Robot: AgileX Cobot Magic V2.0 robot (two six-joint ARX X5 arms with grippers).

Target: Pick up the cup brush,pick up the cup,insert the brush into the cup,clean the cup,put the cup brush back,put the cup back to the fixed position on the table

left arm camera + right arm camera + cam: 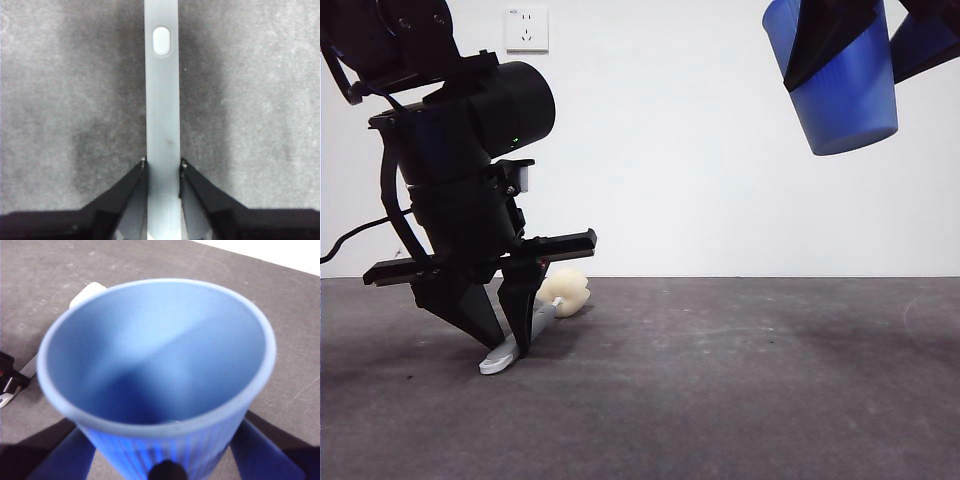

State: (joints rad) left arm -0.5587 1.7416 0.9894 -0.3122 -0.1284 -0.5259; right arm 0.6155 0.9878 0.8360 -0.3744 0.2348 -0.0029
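Observation:
The cup brush (542, 318) lies on the table (740, 380) at the left, its pale-yellow sponge head (566, 290) toward the wall and its white tip nearest the camera. My left gripper (510, 342) reaches down over the grey handle (162, 100), with both jaws pressed against its sides. High at the top right, my right gripper (875, 45) is shut on the blue ribbed cup (850, 100), which hangs tilted well above the table. The right wrist view looks into the cup's open mouth (160, 355), and the sponge head (87, 290) shows beyond its rim.
A white wall socket (526, 28) sits on the back wall. The dark grey table runs across the whole width below the lifted cup.

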